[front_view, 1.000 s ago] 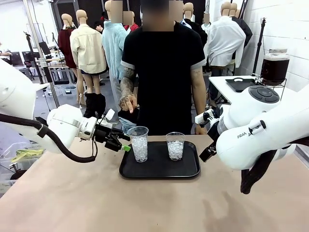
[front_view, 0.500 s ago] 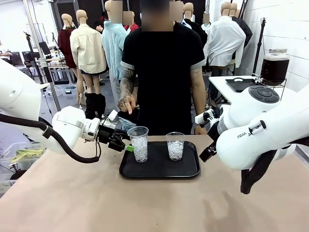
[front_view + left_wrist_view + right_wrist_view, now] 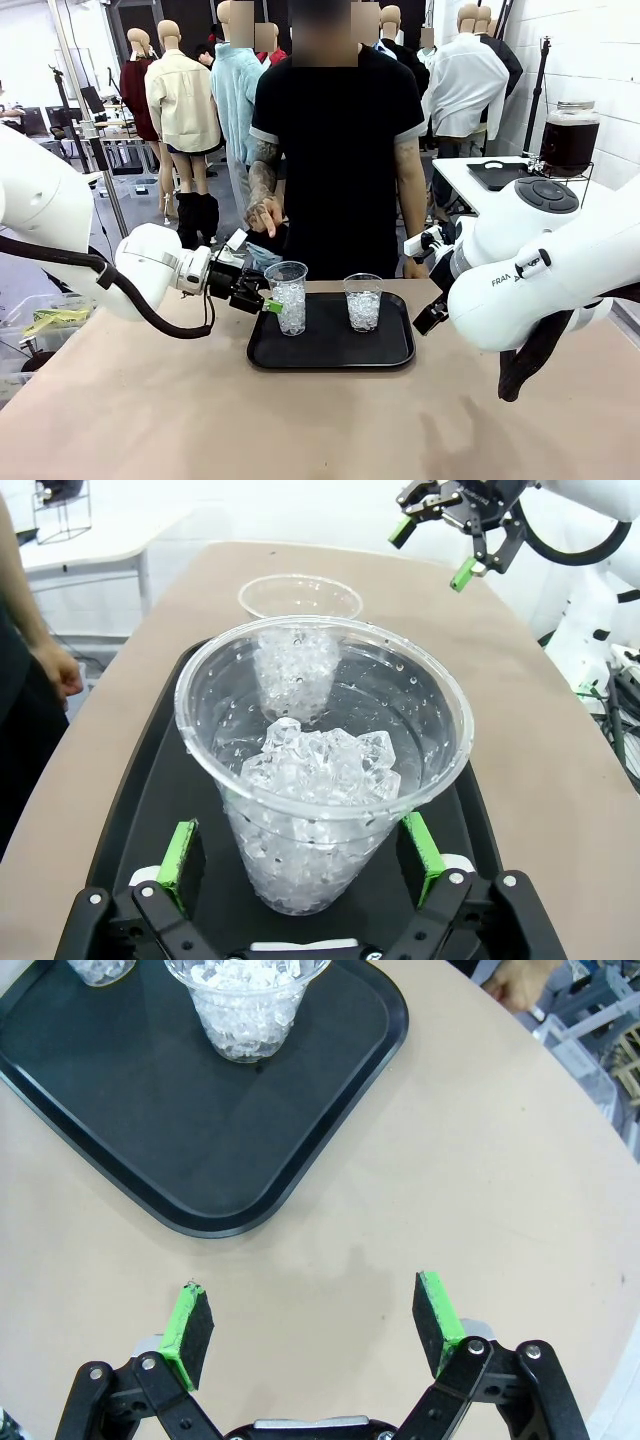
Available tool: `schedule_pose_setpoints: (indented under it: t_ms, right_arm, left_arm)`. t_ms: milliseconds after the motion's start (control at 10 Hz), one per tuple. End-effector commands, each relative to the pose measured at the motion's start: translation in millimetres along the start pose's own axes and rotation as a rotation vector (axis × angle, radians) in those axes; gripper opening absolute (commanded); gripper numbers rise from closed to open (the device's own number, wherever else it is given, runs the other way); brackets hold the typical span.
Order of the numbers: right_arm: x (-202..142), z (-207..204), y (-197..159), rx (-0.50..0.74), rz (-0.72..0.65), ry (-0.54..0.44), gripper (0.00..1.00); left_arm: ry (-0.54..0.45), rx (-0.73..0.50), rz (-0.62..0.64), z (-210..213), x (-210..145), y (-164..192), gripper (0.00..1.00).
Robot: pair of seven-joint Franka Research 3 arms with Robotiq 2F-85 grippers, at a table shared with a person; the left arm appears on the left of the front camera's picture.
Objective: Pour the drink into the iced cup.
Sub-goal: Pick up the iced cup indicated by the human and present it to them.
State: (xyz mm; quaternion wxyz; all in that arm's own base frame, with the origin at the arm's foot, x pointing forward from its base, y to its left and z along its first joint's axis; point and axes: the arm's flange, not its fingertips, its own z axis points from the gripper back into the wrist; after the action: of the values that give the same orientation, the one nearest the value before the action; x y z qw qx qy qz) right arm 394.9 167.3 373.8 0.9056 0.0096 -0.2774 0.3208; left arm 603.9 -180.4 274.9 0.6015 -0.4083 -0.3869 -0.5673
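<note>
In the front view the left gripper (image 3: pixel 268 305) reached in from the left of the frame to the left edge of the black tray (image 3: pixel 330 352), level with the lower half of the iced cup (image 3: pixel 289 297) standing on the tray's left part. The left wrist view showed its jaws spread wide with a green pad on either side of that cup near the base; a thin gap showed between each pad and the clear wall, so it held nothing. A second iced cup (image 3: pixel 363 302) stood on the tray's right part, apart from the first. The right gripper (image 3: pixel 315 1325) hung over bare tabletop just beside the tray's corner, its jaws wide apart and empty. The drink (image 3: pixel 569 143), dark brown in a lidded glass jar, sat on a wire stand on a side table at the upper right of the front view, well apart from both cups. The person stood behind the tray at the far side of the table, one hand (image 3: pixel 266 212) raised at waist height above the left cup.
</note>
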Motion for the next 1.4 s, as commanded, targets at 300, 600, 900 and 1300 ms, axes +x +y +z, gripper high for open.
schedule_pose_setpoints:
  t_ms: [300,600,900,1300]
  right_arm:
    - [0,0,0,0.001,0.000,0.000,1.00]
    - [0,0,0,0.001,0.000,0.000,1.00]
    - [0,0,0,0.001,0.000,0.000,1.00]
    - [0,0,0,0.001,0.000,0.000,1.00]
  left_arm:
    - [-0.037,-0.034,-0.034,-21,-3,4,1.00]
    - [-0.049,-0.048,-0.031,-26,-3,7,1.00]
    - [-0.057,-0.054,-0.017,-31,-8,11,1.00]
    - [-0.067,-0.064,-0.028,-34,-9,10,0.69]
